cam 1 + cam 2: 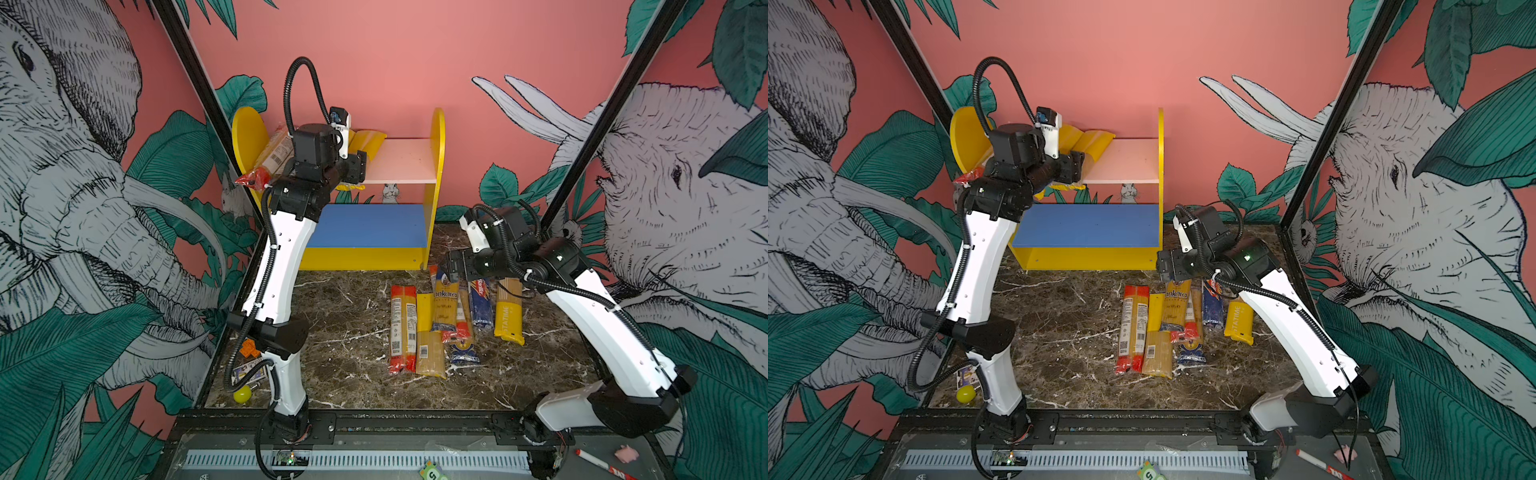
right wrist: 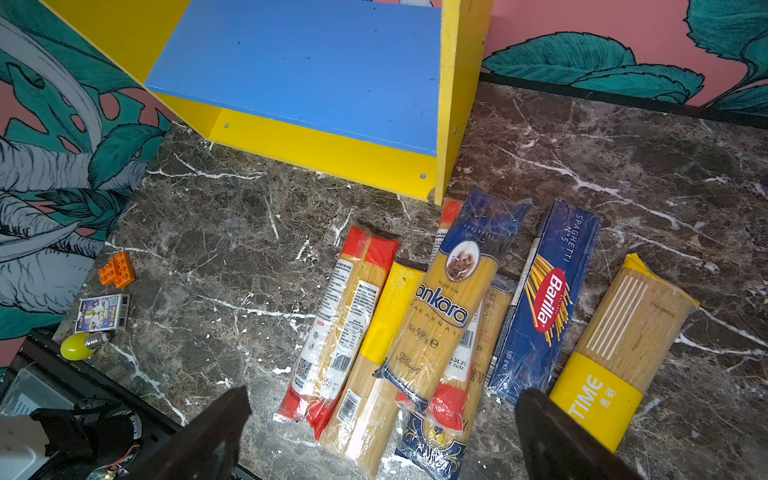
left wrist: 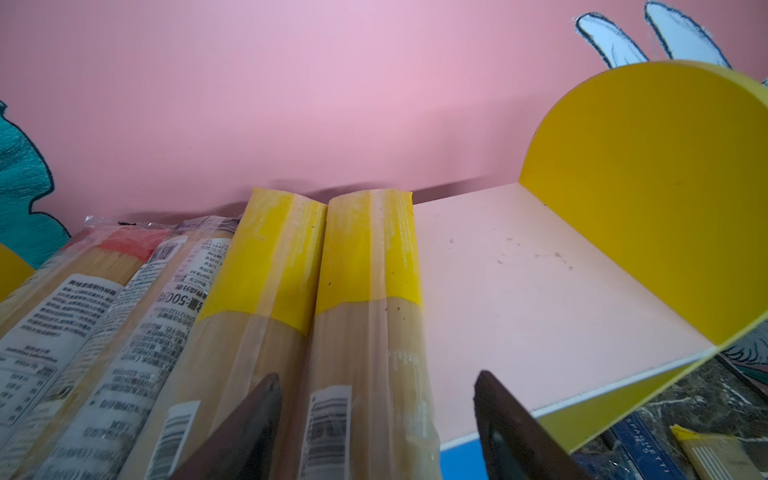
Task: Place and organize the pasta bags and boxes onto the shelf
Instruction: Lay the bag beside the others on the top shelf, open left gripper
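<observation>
One yellow-ended bag (image 3: 365,270) lies on the shelf (image 3: 519,270) between the left end effector's (image 3: 376,376) parted jaws.

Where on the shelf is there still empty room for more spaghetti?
The pink upper board is bare from the yellow-ended bags to the right side panel. The blue lower board looks bare all over. Crowded: the upper board's left part, packed with bags.

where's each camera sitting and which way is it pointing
Top views: high in front, looking down at the shelf; both arms show.
Left wrist: on the left arm, facing along the pink upper board; open left pincer shows.
Right wrist: on the right arm, looking down at the Barilla box; open right pincer shows.
Shared: both top views show that box too.
</observation>
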